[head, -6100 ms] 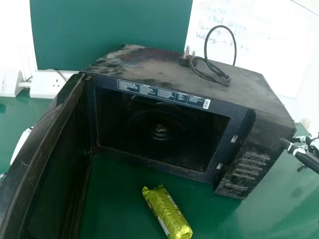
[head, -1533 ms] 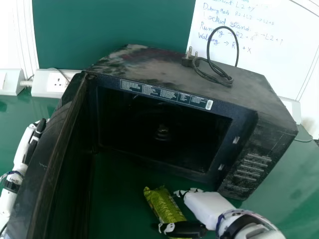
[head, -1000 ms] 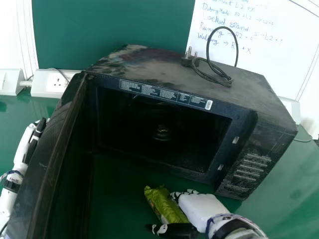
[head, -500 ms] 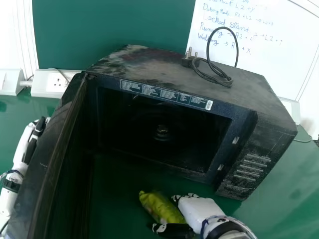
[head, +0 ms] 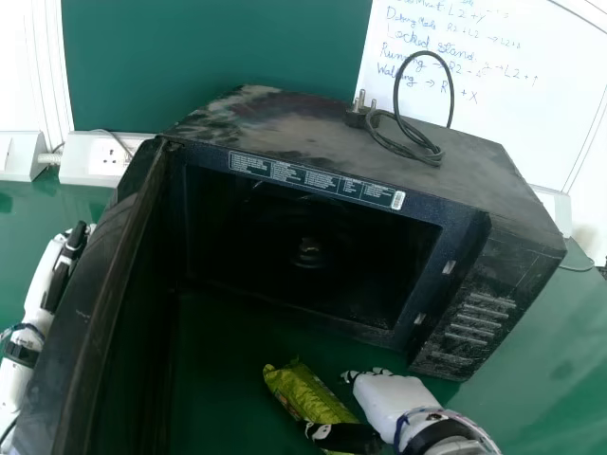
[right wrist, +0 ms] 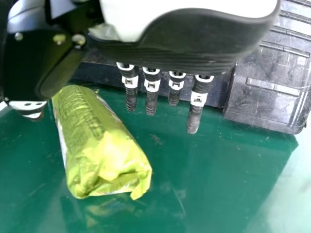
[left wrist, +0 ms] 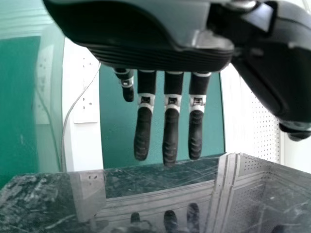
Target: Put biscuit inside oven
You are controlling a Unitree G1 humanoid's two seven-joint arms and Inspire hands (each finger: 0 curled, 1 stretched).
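The yellow-green biscuit packet lies on the green table in front of the black oven, whose door stands open on the left. Just right of the packet is my right hand, its thumb over the packet's near end. In the right wrist view the packet lies between the thumb and the straight fingers of my right hand, not gripped. My left hand is beyond the door on the far left; in the left wrist view my left hand has straight fingers.
A coiled cable with a plug lies on the oven's top. White socket boxes stand at the back left, and a whiteboard with writing stands behind the oven.
Since the earliest frame both arms have come into place beside the door and packet. Lately the packet has shifted slightly left, and my right hand moved left, then slightly back right.
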